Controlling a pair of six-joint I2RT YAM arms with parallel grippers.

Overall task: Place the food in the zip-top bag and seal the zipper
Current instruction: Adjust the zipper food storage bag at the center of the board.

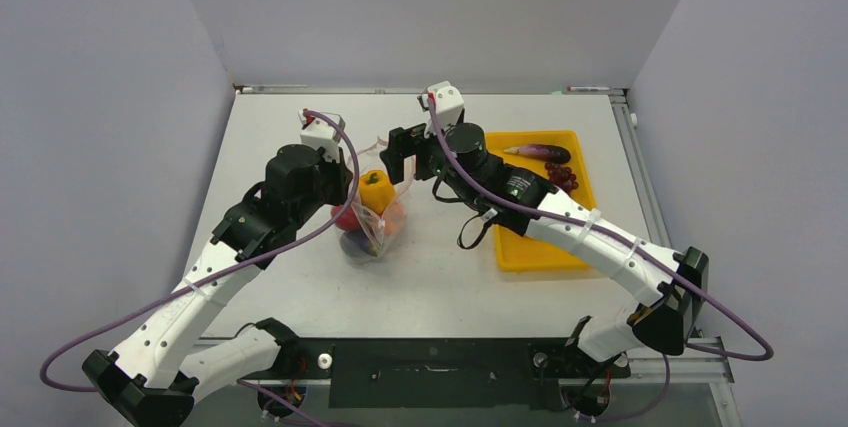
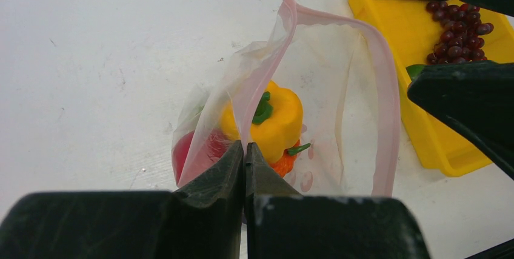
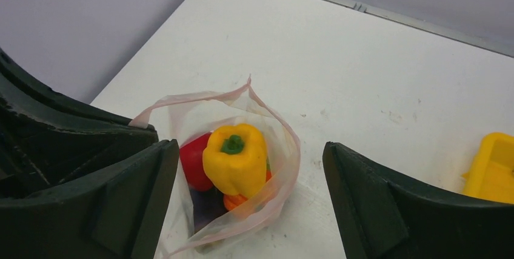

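Observation:
The clear zip-top bag (image 1: 375, 232) stands open at the table's middle and holds a yellow bell pepper (image 1: 376, 190), a red piece (image 3: 193, 159), an orange piece (image 3: 233, 201) and something dark purple underneath. My left gripper (image 2: 244, 150) is shut on the bag's left mouth edge and holds it up. The pinkish zipper (image 2: 388, 119) rings the open mouth. My right gripper (image 3: 248, 204) is open and empty, hovering just above the bag's mouth (image 1: 400, 159). The eggplant (image 1: 540, 152) and the grape bunch (image 1: 562, 177) lie in the yellow tray.
The yellow tray (image 1: 530, 247) sits right of the bag under my right forearm; it also shows in the left wrist view (image 2: 424, 131). A green piece (image 2: 414, 70) peeks out in the tray behind my right gripper's finger. Grey walls close in the table.

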